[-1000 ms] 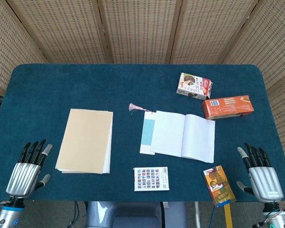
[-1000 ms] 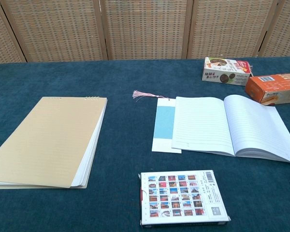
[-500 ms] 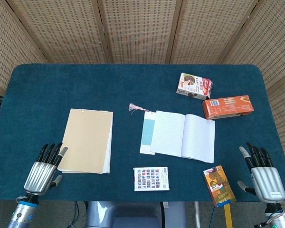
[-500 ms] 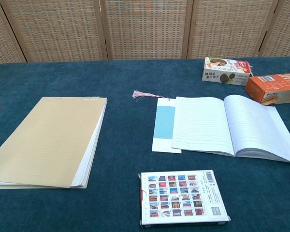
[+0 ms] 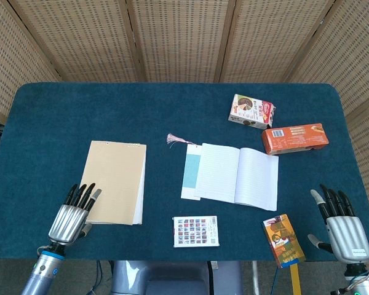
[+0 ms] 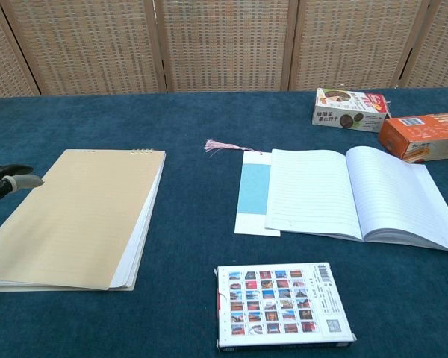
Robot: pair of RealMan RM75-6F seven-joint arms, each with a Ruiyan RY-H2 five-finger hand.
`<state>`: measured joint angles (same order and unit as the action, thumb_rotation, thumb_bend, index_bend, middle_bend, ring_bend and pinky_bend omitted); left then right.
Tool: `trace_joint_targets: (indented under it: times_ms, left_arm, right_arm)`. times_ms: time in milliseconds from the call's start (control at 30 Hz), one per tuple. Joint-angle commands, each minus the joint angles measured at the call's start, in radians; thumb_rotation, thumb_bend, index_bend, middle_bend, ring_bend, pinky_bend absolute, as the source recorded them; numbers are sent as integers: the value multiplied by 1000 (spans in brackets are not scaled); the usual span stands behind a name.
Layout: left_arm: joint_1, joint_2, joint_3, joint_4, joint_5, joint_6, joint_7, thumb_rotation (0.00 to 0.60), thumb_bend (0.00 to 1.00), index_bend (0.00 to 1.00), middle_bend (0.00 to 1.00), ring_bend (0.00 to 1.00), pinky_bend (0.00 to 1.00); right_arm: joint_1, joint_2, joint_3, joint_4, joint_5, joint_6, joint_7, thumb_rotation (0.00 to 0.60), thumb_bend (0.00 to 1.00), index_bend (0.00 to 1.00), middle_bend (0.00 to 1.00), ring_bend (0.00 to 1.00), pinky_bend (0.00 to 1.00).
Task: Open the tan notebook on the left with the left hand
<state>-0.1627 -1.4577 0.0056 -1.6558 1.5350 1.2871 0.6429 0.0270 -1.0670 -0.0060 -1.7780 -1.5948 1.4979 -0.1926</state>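
The tan notebook (image 5: pixel 112 180) (image 6: pixel 78 213) lies closed and flat on the left part of the blue table, spiral edge at the far side. My left hand (image 5: pixel 72 216) hovers at the notebook's near left corner, fingers straight and apart, holding nothing. Only its fingertips (image 6: pixel 15 181) show at the left edge of the chest view, over the notebook's left side. My right hand (image 5: pixel 341 224) is open at the near right corner of the table, far from the notebook.
An open lined notebook (image 5: pixel 237 175) with a blue bookmark (image 5: pixel 191 170) lies mid-table. A small stamp-pattern booklet (image 5: pixel 195 231) sits near the front edge. Two boxes (image 5: pixel 251 111) (image 5: pixel 294 137) stand at the back right, and an orange pack (image 5: pixel 282 239) is by my right hand.
My left hand has moved right and forward from the table's near left corner to the notebook's near left corner. Its fingertips now enter the chest view. The right hand stayed nearly still.
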Motion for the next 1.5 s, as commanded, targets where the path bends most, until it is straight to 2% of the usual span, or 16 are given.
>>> trace_joint_targets:
  times_ms: [33, 500, 1500]
  left_arm:
    - [-9, -18, 0, 11, -25, -19, 19, 600, 265, 0, 0, 0, 0]
    - [-34, -85, -2, 56, -95, -54, 74, 600, 268, 3, 0, 0, 0]
    - [-76, -175, -2, 149, -124, -48, 75, 600, 279, 18, 0, 0, 0]
  right_arm:
    - [1, 2, 0, 0, -1, -1, 4, 600, 116, 0, 0, 0, 0]
    - [-3, 9, -6, -1, -19, 8, 23, 600, 113, 0, 0, 0, 0]
    - [-6, 17, -19, -3, -53, 13, 42, 600, 113, 0, 0, 0, 0]
